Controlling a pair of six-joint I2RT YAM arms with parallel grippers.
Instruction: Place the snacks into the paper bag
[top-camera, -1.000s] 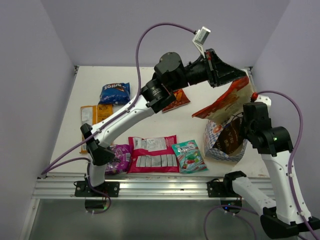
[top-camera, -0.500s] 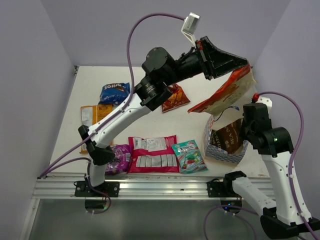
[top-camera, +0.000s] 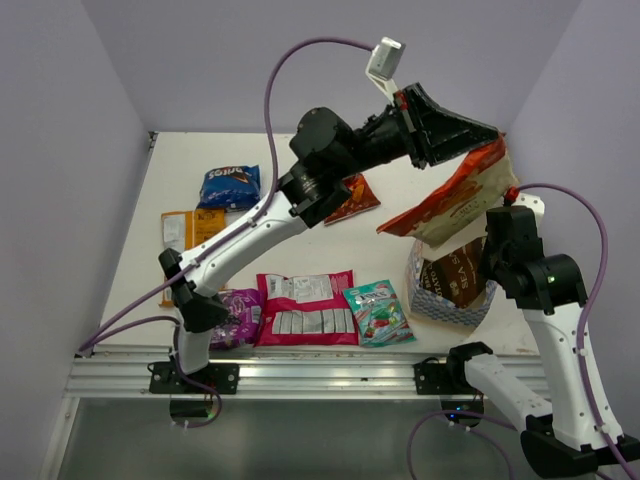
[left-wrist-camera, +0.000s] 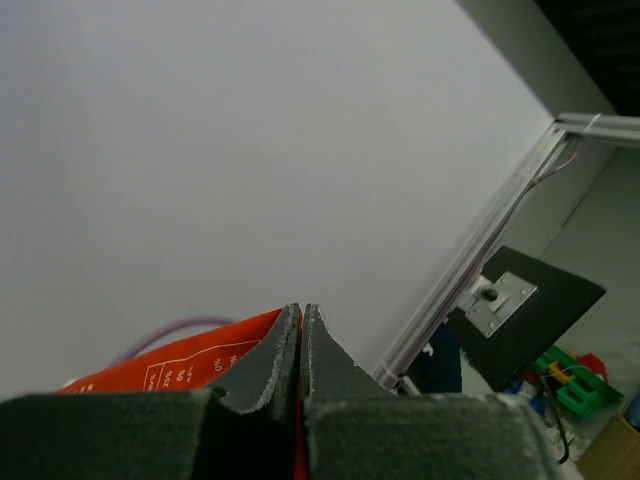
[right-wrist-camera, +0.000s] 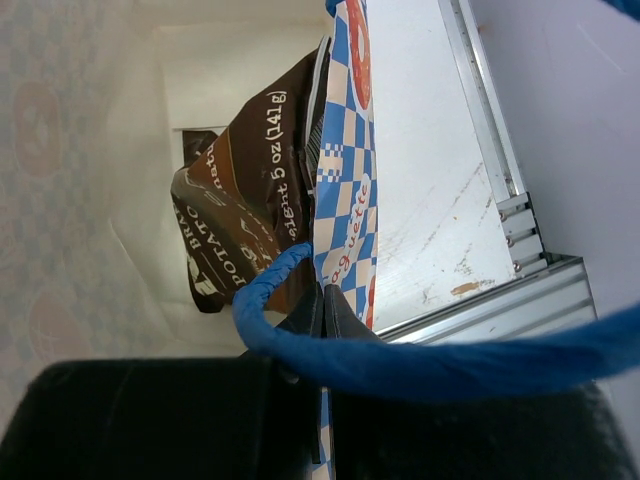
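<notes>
My left gripper (top-camera: 485, 137) is shut on the top edge of an orange-and-cream packet (top-camera: 455, 200), which hangs in the air over the paper bag (top-camera: 428, 296); its orange foil shows between the fingers in the left wrist view (left-wrist-camera: 190, 355). My right gripper (right-wrist-camera: 322, 300) is shut on the bag's rim (right-wrist-camera: 345, 190), blue handle (right-wrist-camera: 265, 290) looped over it. A brown packet (right-wrist-camera: 245, 190) lies inside the bag, also visible from above (top-camera: 455, 272). On the table lie blue (top-camera: 229, 185), orange (top-camera: 186, 229), red-orange (top-camera: 353, 199), purple (top-camera: 238, 316), pink (top-camera: 305, 308) and teal (top-camera: 378, 312) packets.
The table's right metal rail (right-wrist-camera: 490, 150) runs just beside the bag. Side walls close in on left and right. My left arm (top-camera: 250, 225) stretches diagonally across the table above the packets. A purple cable (top-camera: 300, 60) arcs overhead.
My left gripper rose with the orange-and-cream packet, so the packet now hangs higher over the bag's mouth. My right gripper stayed holding the bag.
</notes>
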